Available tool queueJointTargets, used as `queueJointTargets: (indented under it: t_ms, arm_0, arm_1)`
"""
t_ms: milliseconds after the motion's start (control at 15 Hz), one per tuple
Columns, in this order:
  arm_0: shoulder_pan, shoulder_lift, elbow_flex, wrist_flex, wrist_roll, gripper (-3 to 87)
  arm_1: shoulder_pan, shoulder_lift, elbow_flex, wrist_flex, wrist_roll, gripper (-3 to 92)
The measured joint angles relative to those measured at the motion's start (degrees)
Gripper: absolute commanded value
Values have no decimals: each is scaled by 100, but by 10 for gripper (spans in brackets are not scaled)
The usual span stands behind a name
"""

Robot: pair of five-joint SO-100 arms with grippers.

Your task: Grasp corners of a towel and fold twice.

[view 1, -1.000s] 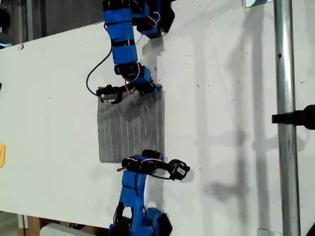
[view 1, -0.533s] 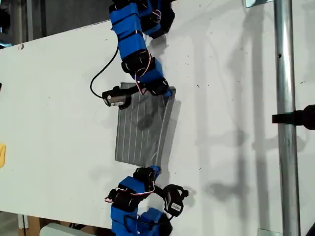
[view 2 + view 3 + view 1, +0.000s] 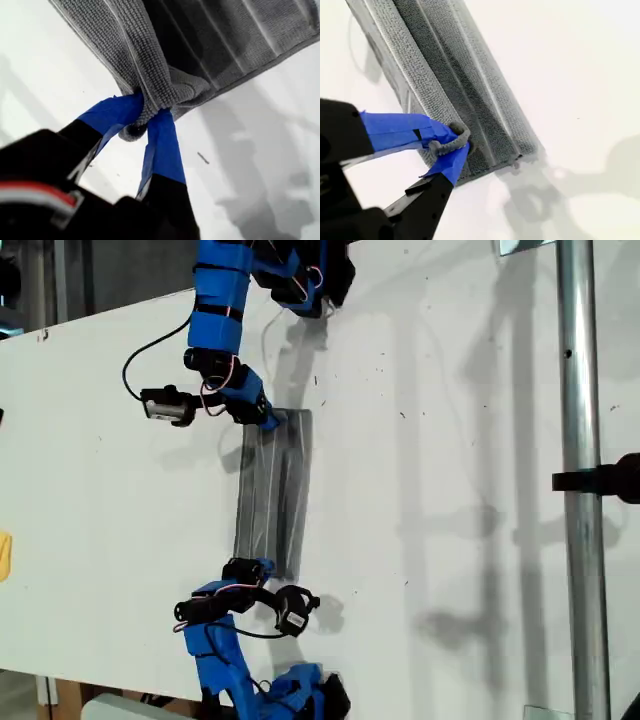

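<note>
Change: both arms swung toward the exterior view's left, carrying towel (image 3: 273, 485) over into a narrow strip mid-table (image 3: 450, 390).
First wrist: first gripper (image 3: 150, 117) clamped on corner (image 3: 160, 100).
Second wrist: second gripper (image 3: 452, 142) pinching corner (image 3: 447, 145).
Risk: uneven release, skewing fold.

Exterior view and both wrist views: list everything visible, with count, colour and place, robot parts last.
towel: one, grey with pale stripes, folded into a narrow strip mid-table, a corner pinched at each end
table: one, white, fills most of the exterior view
metal pole: one, silver, upright at the exterior view's right
yellow object: one, at the exterior view's left edge, too cut off to identify
my first gripper: one blue-taped pincer, shut on a towel corner
my second gripper: one blue-taped pincer, shut on another corner
</note>
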Motion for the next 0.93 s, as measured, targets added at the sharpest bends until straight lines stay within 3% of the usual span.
queueJointTargets:
  t_ms: [267,467,733,933]
  arm_0:
    - [-1222,-1081,-1292,0,923,-29]
    - [-1573,-2030,-2479,308,1169,-29]
    - [-1485,-2101,-2382,519,773,-29]
    - [-861,-1995,-1784,536,167,-29]
  arm_1:
    - [1494,264,220,-633,-1450,-3]
    - [1863,264,88,-677,-1819,-3]
    - [967,114,439,-659,-1116,-3]
    - [167,-167,993,-896,-281,-3]
